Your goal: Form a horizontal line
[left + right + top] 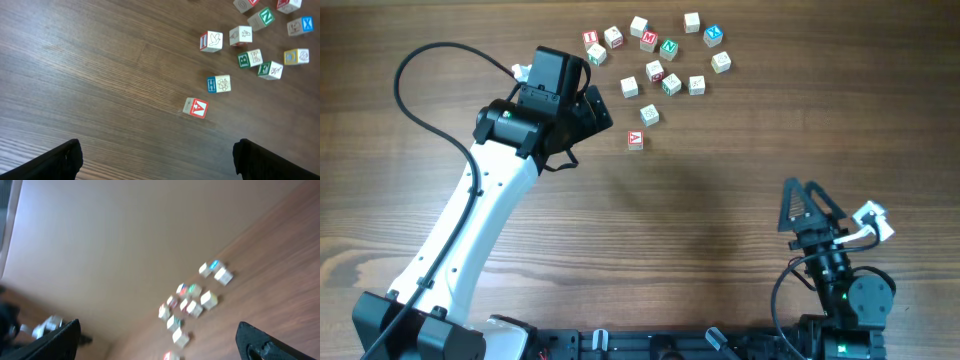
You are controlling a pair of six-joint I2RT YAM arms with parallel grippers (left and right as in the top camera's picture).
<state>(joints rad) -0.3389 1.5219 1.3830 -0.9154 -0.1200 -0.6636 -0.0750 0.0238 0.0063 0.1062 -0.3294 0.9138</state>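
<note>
The table (720,200) is being viewed straight down from high up by the overhead cam, whole top incl. The left wrist cam is being held nearer, tilted down at the wood, w/ the cube cluster (250,58) being framed upper right and the red A cube (196,107) right of centre. The right wrist cam is being pointed obliquely across the table from far off, blurred. The cluster is being shared by all 3 views.
</note>
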